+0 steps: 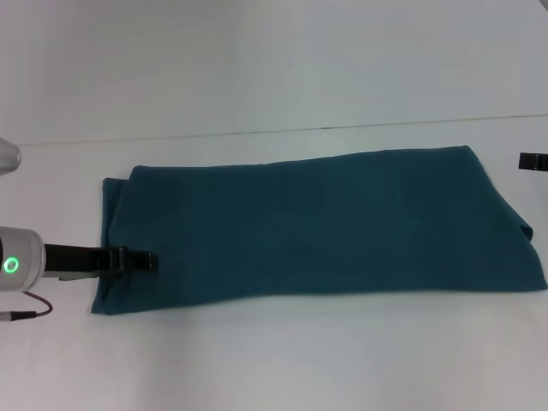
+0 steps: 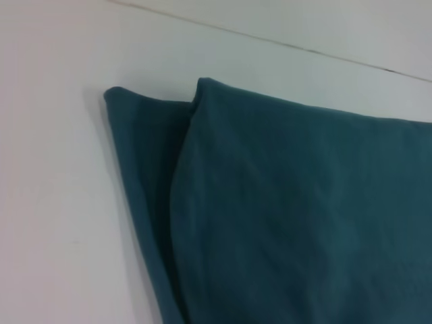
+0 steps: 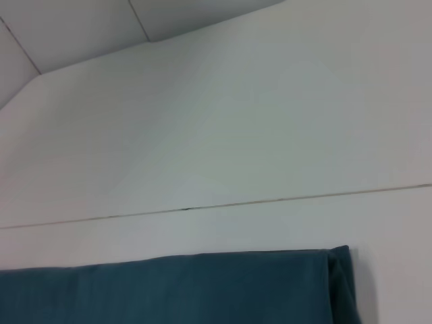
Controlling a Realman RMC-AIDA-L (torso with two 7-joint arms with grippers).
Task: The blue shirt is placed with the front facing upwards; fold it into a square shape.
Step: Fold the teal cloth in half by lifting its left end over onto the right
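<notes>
The blue shirt (image 1: 317,227) lies on the white table as a long teal band, its sides folded in, no lettering showing. My left gripper (image 1: 147,261) reaches in from the left and sits over the shirt's near-left end, low against the cloth. A dark tip of my right gripper (image 1: 533,161) shows at the right edge, just beyond the shirt's far-right corner. The left wrist view shows the layered folded corner of the shirt (image 2: 283,216). In the right wrist view only a strip of the shirt (image 3: 175,290) and its corner appear.
The white table (image 1: 274,77) has a thin seam line (image 1: 342,127) running across behind the shirt. A cable (image 1: 26,310) hangs off my left arm near the table's left edge.
</notes>
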